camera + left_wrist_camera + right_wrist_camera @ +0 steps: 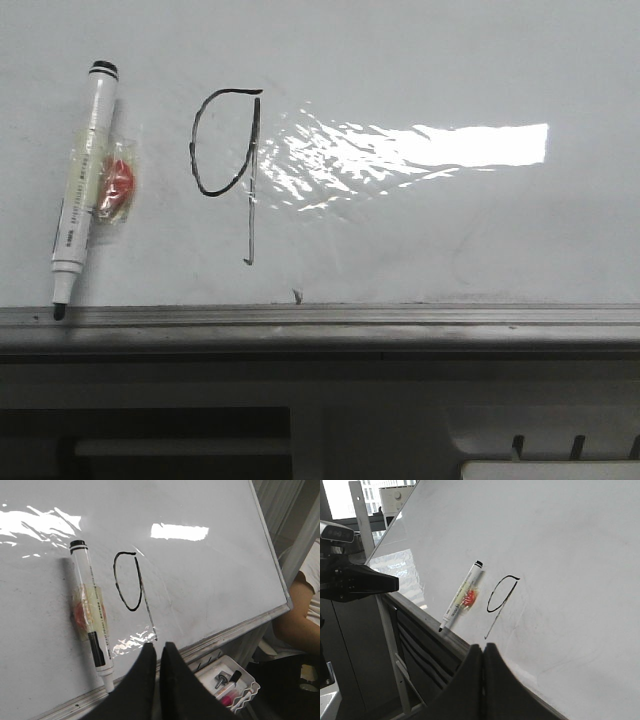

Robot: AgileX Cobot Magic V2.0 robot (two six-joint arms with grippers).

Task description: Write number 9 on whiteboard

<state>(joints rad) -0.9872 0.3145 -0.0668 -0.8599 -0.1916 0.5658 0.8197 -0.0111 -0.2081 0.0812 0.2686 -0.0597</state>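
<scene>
The number 9 is drawn in thin black marker on the whiteboard, an oval loop with a fainter straight tail. It also shows in the left wrist view and in the right wrist view. A white marker with a black cap is stuck to the board left of the 9, tip down on the grey tray rail, with a red magnet taped to it. My left gripper is shut and empty, off the board below the 9's tail. My right gripper is shut and empty, near the rail.
Bright glare lies right of the 9. A small dark scuff sits just above the rail. A white tray of small items stands below the board's edge. A person's arm is beside the board. A dark arm with a camera is in the right wrist view.
</scene>
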